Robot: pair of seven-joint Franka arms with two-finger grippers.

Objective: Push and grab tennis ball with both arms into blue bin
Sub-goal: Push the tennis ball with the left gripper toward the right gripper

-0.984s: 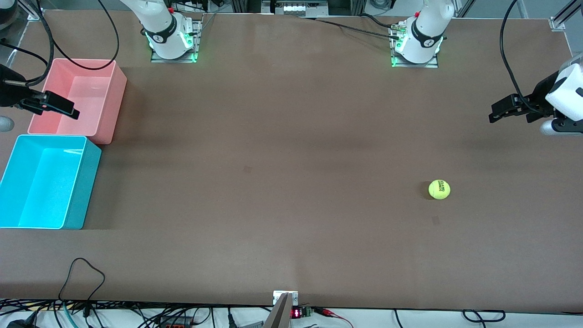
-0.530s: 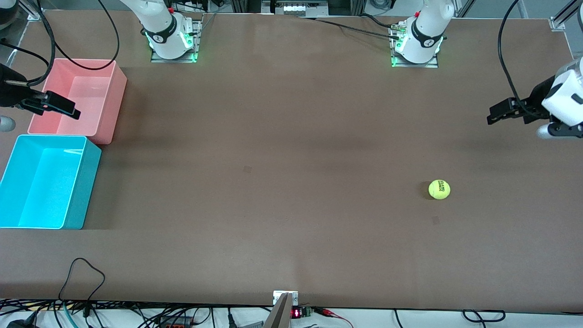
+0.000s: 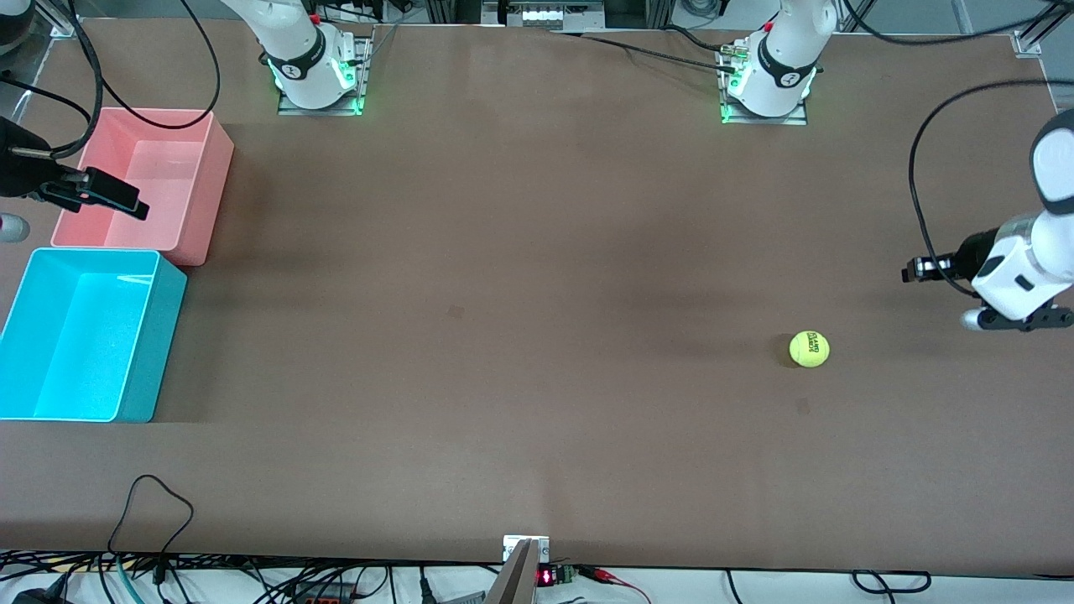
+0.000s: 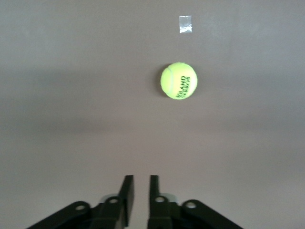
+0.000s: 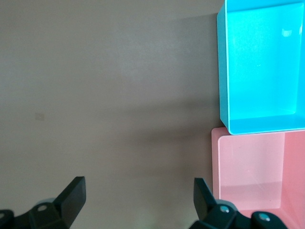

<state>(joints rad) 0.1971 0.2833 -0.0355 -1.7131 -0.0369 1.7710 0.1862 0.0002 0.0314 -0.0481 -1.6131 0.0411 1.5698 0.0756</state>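
Observation:
The tennis ball [image 3: 809, 349] lies on the brown table toward the left arm's end; it also shows in the left wrist view [image 4: 178, 80]. My left gripper [image 3: 912, 273] is over the table between the ball and the table's end, apart from the ball. Its fingers [image 4: 127, 193] stand close together with a narrow gap and hold nothing. The blue bin [image 3: 126, 394] stands at the right arm's end, also in the right wrist view [image 5: 223, 71]. My right gripper [image 3: 126, 204] is over the pink bin's rim, wide open [image 5: 138, 193] and empty.
A pink bin [image 3: 210, 168] stands beside the blue bin, farther from the front camera, and shows in the right wrist view [image 5: 215, 171]. A small tape mark [image 3: 803, 406] lies near the ball. A loose black cable [image 3: 151, 495] lies at the front edge.
The left arm has swung its gripper down and toward the front camera, closer to the ball's level. The ball and the right arm have not moved.

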